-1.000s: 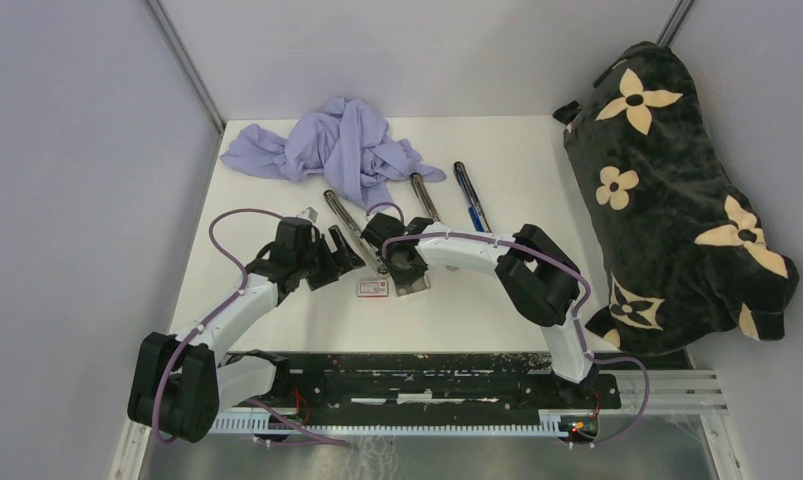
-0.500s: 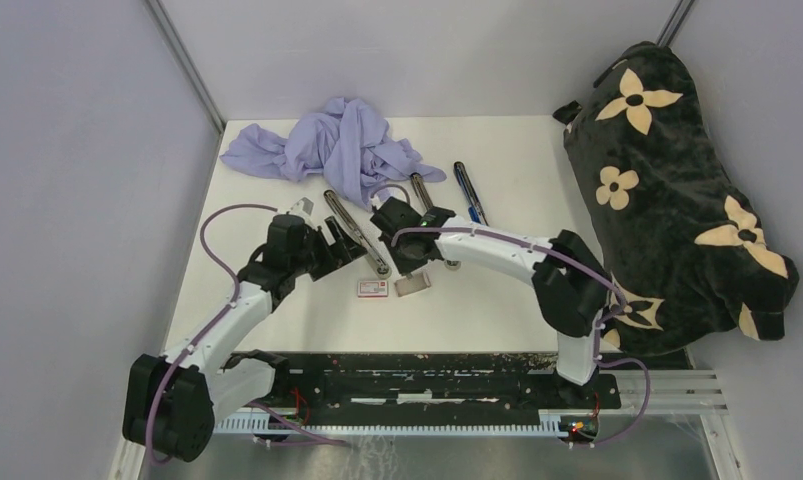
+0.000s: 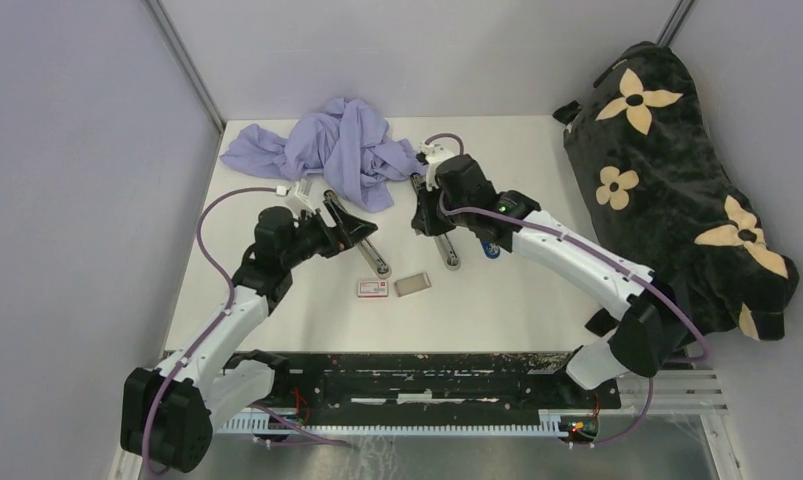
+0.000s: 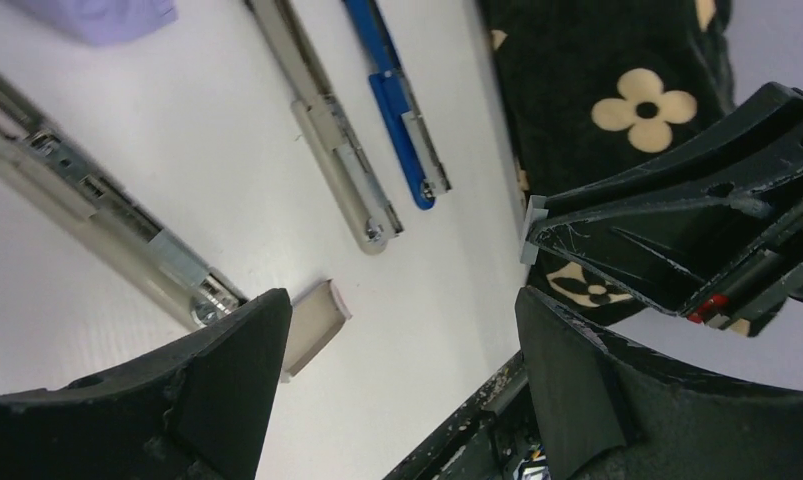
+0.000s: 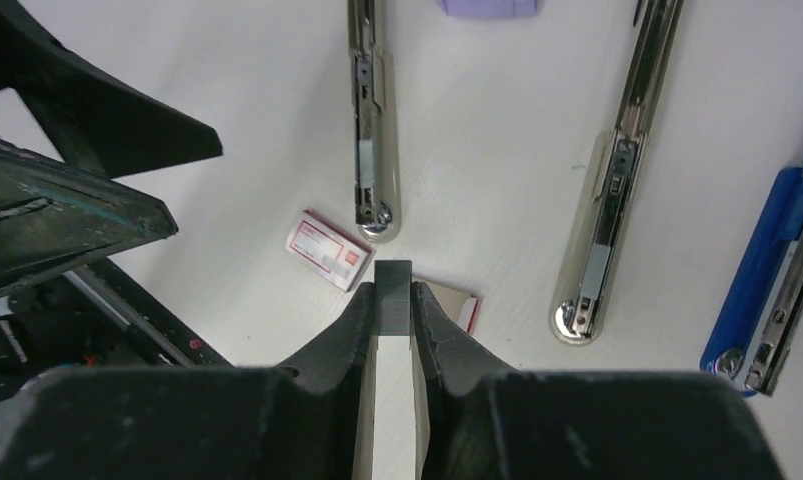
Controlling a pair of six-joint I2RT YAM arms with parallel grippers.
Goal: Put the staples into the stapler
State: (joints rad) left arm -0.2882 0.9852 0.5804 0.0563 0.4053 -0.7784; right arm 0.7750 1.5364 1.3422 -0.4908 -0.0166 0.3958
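**Item:** staples (image 5: 393,278), one grey strip.
**Held by:** right gripper (image 5: 393,300), fingers pressed together on the strip's two sides.
**Location:** off the table and well clear of the grey tray (image 3: 412,284), which lies just beside the red-and-white box (image 3: 373,288).
**Change:** a second ago this gripper was down at the tray. It has since swung away toward the far side and now hangs above the middle stapler (image 5: 602,200).
**Second tool:** left gripper (image 4: 402,325), jaws wide apart and empty, near the left stapler (image 3: 362,240).
**Status:** pick-up apparently complete; the strip sits in no stapler yet.
**Remaining:** probably lining the strip up with a stapler's channel and setting it in.
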